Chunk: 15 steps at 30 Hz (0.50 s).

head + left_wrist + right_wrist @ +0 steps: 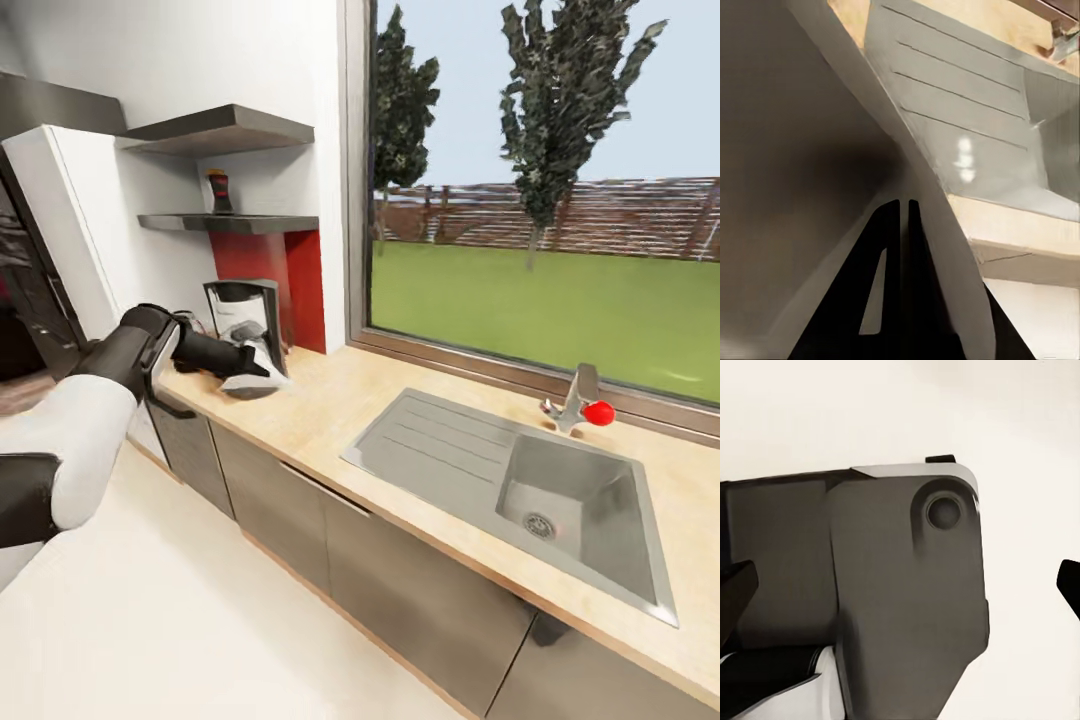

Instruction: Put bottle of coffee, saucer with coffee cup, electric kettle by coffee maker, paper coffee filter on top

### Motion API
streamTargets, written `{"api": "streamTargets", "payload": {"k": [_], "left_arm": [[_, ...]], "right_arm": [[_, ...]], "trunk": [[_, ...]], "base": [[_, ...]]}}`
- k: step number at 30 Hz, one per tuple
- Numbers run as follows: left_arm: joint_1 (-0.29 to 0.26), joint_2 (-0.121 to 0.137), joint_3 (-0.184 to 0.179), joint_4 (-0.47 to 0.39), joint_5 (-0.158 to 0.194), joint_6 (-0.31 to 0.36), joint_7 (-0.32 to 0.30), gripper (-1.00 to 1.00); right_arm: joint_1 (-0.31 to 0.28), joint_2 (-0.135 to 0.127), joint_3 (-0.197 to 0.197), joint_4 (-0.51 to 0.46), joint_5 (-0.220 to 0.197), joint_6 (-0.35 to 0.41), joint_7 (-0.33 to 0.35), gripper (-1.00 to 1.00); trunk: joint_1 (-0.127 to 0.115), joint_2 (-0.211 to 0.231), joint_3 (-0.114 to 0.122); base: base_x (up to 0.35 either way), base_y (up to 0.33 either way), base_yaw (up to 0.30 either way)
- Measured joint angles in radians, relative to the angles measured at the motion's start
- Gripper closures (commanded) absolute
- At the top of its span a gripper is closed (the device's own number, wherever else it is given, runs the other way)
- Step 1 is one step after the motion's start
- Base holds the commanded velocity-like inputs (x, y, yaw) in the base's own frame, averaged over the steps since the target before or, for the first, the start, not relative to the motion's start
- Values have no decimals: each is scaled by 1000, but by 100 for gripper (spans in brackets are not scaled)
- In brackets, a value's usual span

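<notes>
In the head view my left gripper (pixel 252 366) is shut on a white paper coffee filter (pixel 256 381), held low in front of the black coffee maker (pixel 243 312) on the countertop (pixel 330 400). The left wrist view shows my left gripper (pixel 902 225) with both fingers pressed together on the filter (pixel 817 150), whose pale curved sheet spreads wide around them. The bottle of coffee (pixel 218 190), dark with a red top, stands on the lower wall shelf (pixel 240 223) above the coffee maker. My right gripper (pixel 900 585) is open, its fingertips (pixel 736 585) far apart at the picture's sides.
A steel sink (pixel 560 500) with drainboard (pixel 430 440) is set into the counter right of the coffee maker; its faucet (pixel 580 398) has a red knob. A window runs behind it. Grey cabinets (pixel 300 510) stand below. A part of my own body (pixel 907 607) lies before the right gripper.
</notes>
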<state>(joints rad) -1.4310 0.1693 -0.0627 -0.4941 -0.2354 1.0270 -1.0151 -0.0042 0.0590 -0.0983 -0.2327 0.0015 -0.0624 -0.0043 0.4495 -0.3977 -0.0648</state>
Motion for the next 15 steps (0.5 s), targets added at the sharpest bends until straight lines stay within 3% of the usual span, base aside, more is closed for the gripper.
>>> {"api": "streamTargets", "payload": {"k": [5, 8, 13, 14, 15], "left_arm": [[-247, -12, 6, 261, -172, 2, -2, 100], [-356, -19, 7, 361, -217, 4, -1, 100], [-506, -25, -1, 503, -240, 9, 26, 100], [-540, -25, -14, 516, -246, 8, 43, 100], [-585, -26, -63, 529, -256, 9, 64, 100]], "right_arm": [[0, 0, 0, 1, 0, 0, 1, -100], [0, 0, 0, 2, -1, -1, 1, -100], [0, 1, 0, 4, -1, -1, 1, -100], [0, 1, 0, 4, -2, -1, 1, -100], [0, 1, 0, 4, -2, -1, 1, -100]], "trunk": [[0, 0, 0], [0, -1, 0], [0, -1, 0], [0, 0, 0], [0, 0, 0]], "base": [[0, 0, 32], [0, 0, 6], [0, 0, 1], [0, 0, 0], [0, 0, 0]]}}
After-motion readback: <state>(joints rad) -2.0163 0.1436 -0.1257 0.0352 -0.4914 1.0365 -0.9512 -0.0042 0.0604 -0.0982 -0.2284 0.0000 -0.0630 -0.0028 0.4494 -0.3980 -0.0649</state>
